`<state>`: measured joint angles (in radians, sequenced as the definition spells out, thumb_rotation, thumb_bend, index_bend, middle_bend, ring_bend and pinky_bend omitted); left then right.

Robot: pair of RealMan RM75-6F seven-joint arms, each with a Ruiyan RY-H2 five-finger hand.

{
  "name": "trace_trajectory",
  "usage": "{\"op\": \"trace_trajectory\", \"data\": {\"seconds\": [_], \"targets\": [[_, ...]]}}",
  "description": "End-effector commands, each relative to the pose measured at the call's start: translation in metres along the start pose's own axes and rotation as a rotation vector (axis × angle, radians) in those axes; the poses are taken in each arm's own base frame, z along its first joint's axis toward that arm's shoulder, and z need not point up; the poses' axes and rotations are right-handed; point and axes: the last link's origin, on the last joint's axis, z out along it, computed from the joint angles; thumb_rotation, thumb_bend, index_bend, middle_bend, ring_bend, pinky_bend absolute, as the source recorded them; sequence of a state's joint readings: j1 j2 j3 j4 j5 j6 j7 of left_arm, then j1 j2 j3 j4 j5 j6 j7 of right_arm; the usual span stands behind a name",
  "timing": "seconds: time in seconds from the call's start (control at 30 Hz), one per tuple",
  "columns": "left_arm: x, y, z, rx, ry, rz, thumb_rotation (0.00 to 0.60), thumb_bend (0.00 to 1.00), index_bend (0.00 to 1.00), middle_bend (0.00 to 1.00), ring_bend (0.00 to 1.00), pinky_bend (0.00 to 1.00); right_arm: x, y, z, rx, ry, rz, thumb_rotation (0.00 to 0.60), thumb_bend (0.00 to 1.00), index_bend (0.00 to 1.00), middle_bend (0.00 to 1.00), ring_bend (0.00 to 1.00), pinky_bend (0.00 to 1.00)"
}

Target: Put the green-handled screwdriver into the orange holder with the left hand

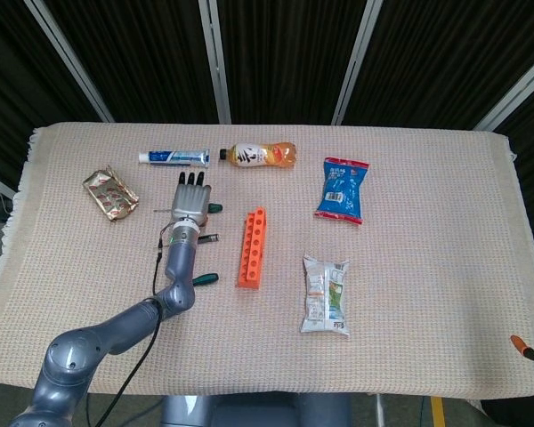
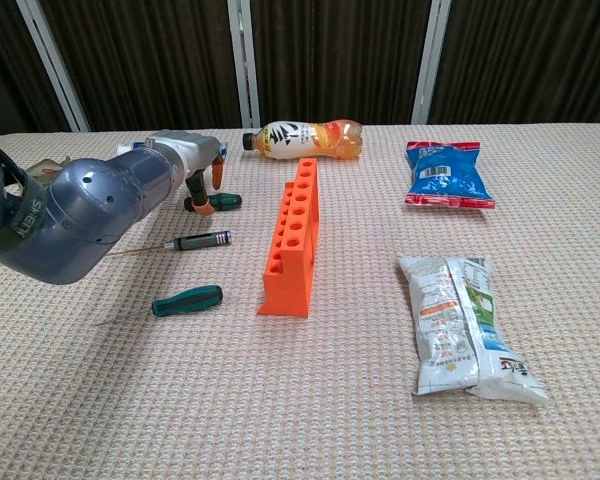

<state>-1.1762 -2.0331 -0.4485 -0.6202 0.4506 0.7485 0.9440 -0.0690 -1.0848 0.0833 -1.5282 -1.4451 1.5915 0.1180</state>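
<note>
Green-handled screwdriver is lying flat left of orange holder, which is sitting upright w/ holes up; shaft prob. hidden.

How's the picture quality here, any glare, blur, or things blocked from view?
Head view: even light, sharp, soft shadows, no glare on the orange holder. Chest view: the near left arm looms large but leaves most of the left hand in view.

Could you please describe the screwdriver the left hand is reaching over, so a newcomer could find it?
Start at the orange holder mid-table. Left of its far end, under the left hand, lies a green-handled screwdriver. Unlike the black-handled one and the nearer green one, it lies farthest back.
</note>
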Motion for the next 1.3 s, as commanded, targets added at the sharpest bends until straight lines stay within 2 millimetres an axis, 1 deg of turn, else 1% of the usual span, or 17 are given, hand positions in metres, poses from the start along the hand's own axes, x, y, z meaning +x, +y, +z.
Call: {"op": "trace_trajectory", "data": {"seconds": [0.03,0.23,0.4,0.73,0.87,1.0,1.07,1.2,1.3], "targets": [[-0.002,0.005,0.0,-0.005,-0.007,-0.003,0.599,0.29,0.36,0.03,0.04,0.0,0.001,0.001,-0.001,-0.006,0.003,-0.001,0.6,0.0,0.07,0.1,0.0,0.06],[-0.003,0.016,0.0,-0.016,-0.004,0.001,0.6,0.3,0.38,0.03,0.05,0.0,0.002,0.003,-0.002,-0.016,0.007,-0.002,0.6,0.0,0.07,0.1,0.0,0.07],[-0.003,0.02,0.002,-0.019,0.0,-0.004,0.6,0.33,0.38,0.04,0.06,0.0,0.002,0.003,-0.002,-0.024,0.006,-0.001,0.6,0.0,0.08,0.1,0.0,0.07],[-0.005,0.023,0.003,-0.021,-0.004,0.0,0.6,0.46,0.44,0.06,0.06,0.0,0.002,0.004,-0.002,-0.03,0.009,0.0,0.6,0.0,0.08,0.1,0.0,0.07],[-0.004,0.015,0.005,-0.006,-0.001,-0.014,0.6,0.49,0.46,0.07,0.06,0.0,0.002,0.005,-0.001,-0.029,0.01,0.004,0.6,0.0,0.08,0.1,0.0,0.07],[-0.003,0.009,0.004,-0.005,0.012,-0.027,0.6,0.56,0.51,0.1,0.08,0.0,0.002,0.005,-0.001,-0.025,0.01,0.007,0.6,0.0,0.08,0.1,0.0,0.07],[0.001,0.005,0.004,-0.005,0.025,-0.049,0.6,0.58,0.53,0.11,0.08,0.0,0.002,0.004,0.0,-0.021,0.013,0.009,0.6,0.0,0.08,0.1,0.0,0.07],[0.012,-0.004,0.003,-0.01,0.062,-0.11,0.6,0.59,0.55,0.12,0.08,0.0,0.002,0.004,0.0,-0.014,0.014,0.012,0.6,0.0,0.08,0.1,0.0,0.07],[0.03,-0.016,-0.001,-0.023,0.116,-0.179,0.6,0.59,0.56,0.12,0.08,0.0,0.002,0.003,0.0,-0.008,0.015,0.015,0.6,0.0,0.08,0.1,0.0,0.07]]}}
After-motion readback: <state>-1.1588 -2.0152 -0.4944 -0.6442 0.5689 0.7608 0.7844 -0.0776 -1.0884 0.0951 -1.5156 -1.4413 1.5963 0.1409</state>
